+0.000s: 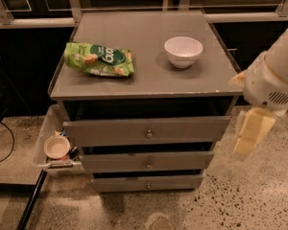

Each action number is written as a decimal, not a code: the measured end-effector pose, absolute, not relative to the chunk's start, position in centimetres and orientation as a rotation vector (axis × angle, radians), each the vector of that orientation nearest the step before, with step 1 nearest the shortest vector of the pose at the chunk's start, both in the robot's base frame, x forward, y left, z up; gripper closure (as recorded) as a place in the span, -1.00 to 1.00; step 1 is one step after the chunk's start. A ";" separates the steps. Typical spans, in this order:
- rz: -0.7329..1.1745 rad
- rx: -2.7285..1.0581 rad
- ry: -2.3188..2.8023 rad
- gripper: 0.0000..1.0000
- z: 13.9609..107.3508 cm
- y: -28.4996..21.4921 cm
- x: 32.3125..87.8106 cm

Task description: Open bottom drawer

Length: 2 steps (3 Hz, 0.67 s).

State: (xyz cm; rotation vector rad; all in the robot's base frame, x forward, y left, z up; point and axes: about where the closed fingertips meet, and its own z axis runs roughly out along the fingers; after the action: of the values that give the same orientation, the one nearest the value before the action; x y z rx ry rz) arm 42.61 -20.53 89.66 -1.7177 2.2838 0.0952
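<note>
Green snack bag point(99, 59) on the cabinet top point(149, 80), far left, carried white lettering on a dark oval, not legible; white bowl point(183, 51) sat to its right w/ no markings. The bottom drawer point(129, 183) was lowest of 3 grey fronts, near the floor, down & left of the gripper point(248, 140) and well apart from it. The gripper hung off the cabinet's right side, approx level w/ the top & mid drawers; it was fully open. Drawer front was slimmest & narrowest, plain grey, w/ one small round metal knob point(148, 185) at centre.
</note>
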 end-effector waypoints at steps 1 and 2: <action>0.200 -1.714 2.288 -1.00 83.0 -20.2 41.3; 0.243 -1.722 2.242 -1.00 76.9 -20.4 40.5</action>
State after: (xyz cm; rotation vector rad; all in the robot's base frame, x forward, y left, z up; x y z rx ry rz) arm 40.55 -20.38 76.89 -1.7220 2.2416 0.2427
